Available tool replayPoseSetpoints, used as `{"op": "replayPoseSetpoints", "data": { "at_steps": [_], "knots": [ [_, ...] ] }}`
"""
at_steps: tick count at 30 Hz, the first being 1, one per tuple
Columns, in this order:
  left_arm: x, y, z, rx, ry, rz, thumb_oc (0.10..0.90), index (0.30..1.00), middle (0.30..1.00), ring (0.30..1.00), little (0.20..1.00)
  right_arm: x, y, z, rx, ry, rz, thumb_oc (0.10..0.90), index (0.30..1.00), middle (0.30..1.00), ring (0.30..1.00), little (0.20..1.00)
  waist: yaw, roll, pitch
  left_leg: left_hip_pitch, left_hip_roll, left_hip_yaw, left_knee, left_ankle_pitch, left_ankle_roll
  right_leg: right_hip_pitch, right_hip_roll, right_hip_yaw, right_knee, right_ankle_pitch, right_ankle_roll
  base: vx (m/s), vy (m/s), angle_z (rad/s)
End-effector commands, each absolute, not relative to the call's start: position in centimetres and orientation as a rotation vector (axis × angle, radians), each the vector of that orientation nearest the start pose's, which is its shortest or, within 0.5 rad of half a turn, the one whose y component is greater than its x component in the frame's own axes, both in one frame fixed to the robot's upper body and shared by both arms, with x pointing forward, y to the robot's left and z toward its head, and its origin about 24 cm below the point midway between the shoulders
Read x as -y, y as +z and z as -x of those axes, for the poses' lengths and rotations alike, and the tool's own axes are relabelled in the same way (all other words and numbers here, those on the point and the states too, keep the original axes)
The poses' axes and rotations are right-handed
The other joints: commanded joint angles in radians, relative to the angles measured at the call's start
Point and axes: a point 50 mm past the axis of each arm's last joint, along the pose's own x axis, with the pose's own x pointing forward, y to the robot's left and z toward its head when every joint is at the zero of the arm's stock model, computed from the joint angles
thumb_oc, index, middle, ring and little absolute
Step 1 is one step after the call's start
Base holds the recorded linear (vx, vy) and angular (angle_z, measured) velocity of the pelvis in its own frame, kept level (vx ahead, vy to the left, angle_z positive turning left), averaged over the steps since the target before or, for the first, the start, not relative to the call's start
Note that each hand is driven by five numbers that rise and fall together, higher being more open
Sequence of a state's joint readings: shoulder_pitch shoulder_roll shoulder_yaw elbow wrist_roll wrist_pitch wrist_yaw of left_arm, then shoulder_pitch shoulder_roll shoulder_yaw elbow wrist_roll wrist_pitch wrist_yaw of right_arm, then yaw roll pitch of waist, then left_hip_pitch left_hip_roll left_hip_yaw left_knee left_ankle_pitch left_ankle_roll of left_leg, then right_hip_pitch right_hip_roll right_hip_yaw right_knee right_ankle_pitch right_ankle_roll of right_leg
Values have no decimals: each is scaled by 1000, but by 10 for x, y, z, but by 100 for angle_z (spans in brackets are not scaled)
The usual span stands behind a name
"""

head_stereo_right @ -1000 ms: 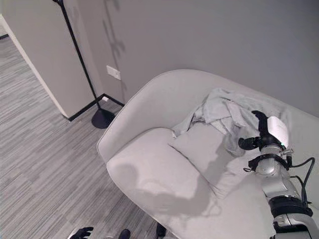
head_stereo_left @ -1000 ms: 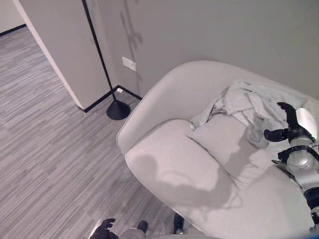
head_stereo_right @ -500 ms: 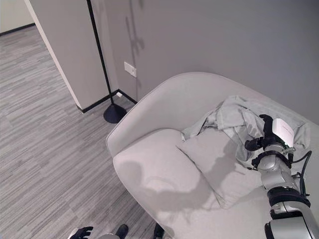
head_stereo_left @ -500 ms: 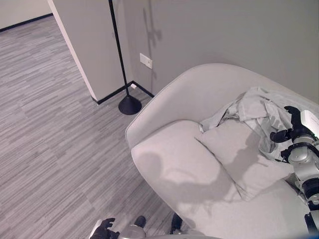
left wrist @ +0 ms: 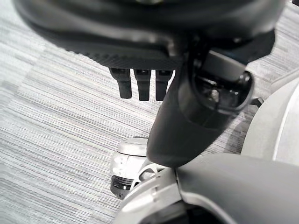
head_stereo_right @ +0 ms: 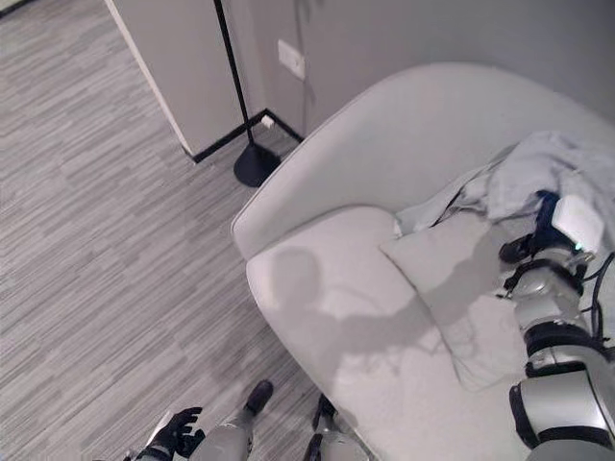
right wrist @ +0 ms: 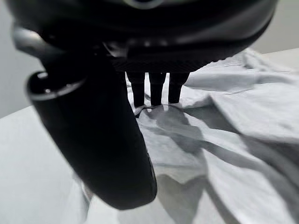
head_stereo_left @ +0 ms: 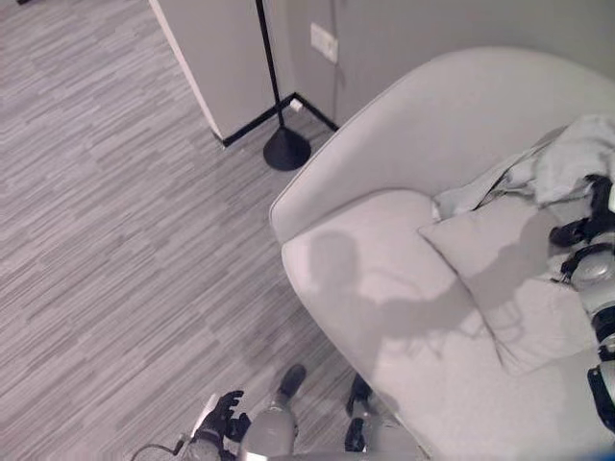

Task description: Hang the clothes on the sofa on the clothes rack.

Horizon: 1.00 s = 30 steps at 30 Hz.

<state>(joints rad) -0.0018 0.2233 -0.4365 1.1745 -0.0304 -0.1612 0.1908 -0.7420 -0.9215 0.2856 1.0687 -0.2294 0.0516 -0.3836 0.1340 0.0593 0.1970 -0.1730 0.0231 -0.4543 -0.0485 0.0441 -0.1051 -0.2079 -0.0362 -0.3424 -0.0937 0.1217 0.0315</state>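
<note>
A crumpled pale grey garment (head_stereo_right: 538, 168) lies on the back right part of the light grey sofa (head_stereo_right: 384, 144), partly over a matching cushion (head_stereo_right: 461, 288). My right hand (head_stereo_right: 546, 219) rests at the garment's near edge. In the right wrist view its fingers (right wrist: 156, 91) are straight and point into the folds of the cloth (right wrist: 224, 140), with the thumb apart from them. My left hand (head_stereo_left: 223, 418) hangs low over the floor, its fingers (left wrist: 142, 86) relaxed and holding nothing. A thin black pole on a round base (head_stereo_left: 286, 150) stands by the wall corner.
Grey striped flooring (head_stereo_left: 115, 240) spreads to the left of the sofa. A wall corner with a black skirting (head_stereo_left: 240, 130) and a white socket (head_stereo_right: 291, 60) lies behind the pole. The sofa seat (head_stereo_left: 384, 288) in front of the cushion is bare.
The camera has dropped and swung, so the sofa and pole now sit higher and further right. My right hand has moved down towards the garment. My left hand still hangs low.
</note>
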Motion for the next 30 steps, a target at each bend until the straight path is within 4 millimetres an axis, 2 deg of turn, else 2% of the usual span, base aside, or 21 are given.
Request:
{"op": "replayPoseSetpoints", "data": {
  "at_steps": [1, 3, 4, 5, 8, 12, 16, 22, 24, 28, 29, 30],
  "knots": [
    [-196, -153, -120, -918, -156, -558, 800, 900, 900, 900, 900, 423, 225, -304, -75, -905, 1344, 800, 900, 900, 900, 900, 7, -72, -1, 15, -11, 102, -39, 14, 5, 80, -29, 32, 6, -61, 73, 0, 0, 0],
    [-194, -152, -121, -893, -178, -573, 800, 900, 900, 900, 900, 428, 221, -301, -128, -899, 1399, 800, 900, 900, 900, 900, 8, -64, 5, 2, -12, 106, -39, 19, 3, 68, -31, 30, 6, -60, 74, 0, 0, 0],
    [-194, -151, -122, -881, -184, -582, 800, 900, 900, 900, 900, 434, 219, -297, -168, -914, 1399, 657, 686, 686, 686, 686, 10, -56, 9, -8, -12, 116, -39, 18, -2, 61, -31, 30, 6, -63, 73, 0, 0, 0],
    [-193, -150, -123, -874, -183, -581, 800, 900, 900, 900, 900, 435, 221, -296, -172, -927, 1400, 400, 300, 300, 300, 300, 10, -53, 11, -14, -13, 119, -39, 22, -4, 57, -33, 29, 6, -62, 74, 0, 0, 0],
    [-190, -150, -125, -864, -192, -590, 800, 900, 900, 900, 900, 438, 219, -294, -190, -933, 1409, 400, 300, 300, 300, 300, 3, -44, 14, -31, -19, 127, -39, 37, -7, 47, -42, 21, 6, -58, 78, 4, -1, 2],
    [-183, -151, -126, -852, -224, -608, 800, 900, 900, 900, 900, 438, 212, -293, -206, -922, 1433, 400, 300, 300, 300, 300, 4, -37, 15, -24, -16, 128, -39, 30, -9, 54, -38, 23, 6, -67, 76, 20, -6, 4],
    [-183, -150, -128, -842, -220, -624, 800, 900, 900, 900, 900, 434, 209, -297, -179, -923, 1356, 400, 300, 300, 300, 300, -15, -41, 8, -12, -21, 133, -39, 28, -2, 62, -42, 34, 6, -63, 77, 0, 0, 0],
    [-185, -149, -131, -834, -194, -625, 800, 900, 900, 900, 900, 415, 217, -306, -17, -900, 1269, 400, 300, 300, 300, 300, -42, -48, -4, 13, -18, 142, -39, 13, 5, 82, -43, 43, 6, -67, 77, 13, 5, -2],
    [-185, -149, -130, -835, -199, -629, 800, 900, 900, 900, 900, 411, 217, -307, 38, -911, 1171, 400, 300, 300, 300, 300, -48, -51, -8, 24, -16, 146, -39, 6, 9, 90, -43, 47, 6, -68, 76, 0, 0, 0],
    [-187, -152, -125, -864, -196, -629, 800, 900, 900, 900, 900, 398, 210, -313, 152, -916, 804, 400, 300, 300, 300, 300, -45, -59, -22, 54, -11, 157, -39, -9, 15, 116, -42, 57, 6, -73, 74, 23, 3, -3],
    [-187, -152, -125, -864, -196, -629, 800, 900, 900, 900, 900, 398, 210, -313, 152, -916, 804, 400, 300, 300, 300, 300, -45, -59, -22, 54, -11, 157, -39, -9, 15, 116, -42, 57, 6, -73, 74, 13, 23, -8],
    [-189, -152, -124, -874, -184, -624, 800, 900, 900, 900, 900, 390, 209, -317, 194, -892, 718, 400, 300, 300, 300, 300, -43, -64, -27, 63, -9, 161, -39, -12, 17, 123, -42, 60, 6, -75, 73, 18, 11, -6]
  ]
}}
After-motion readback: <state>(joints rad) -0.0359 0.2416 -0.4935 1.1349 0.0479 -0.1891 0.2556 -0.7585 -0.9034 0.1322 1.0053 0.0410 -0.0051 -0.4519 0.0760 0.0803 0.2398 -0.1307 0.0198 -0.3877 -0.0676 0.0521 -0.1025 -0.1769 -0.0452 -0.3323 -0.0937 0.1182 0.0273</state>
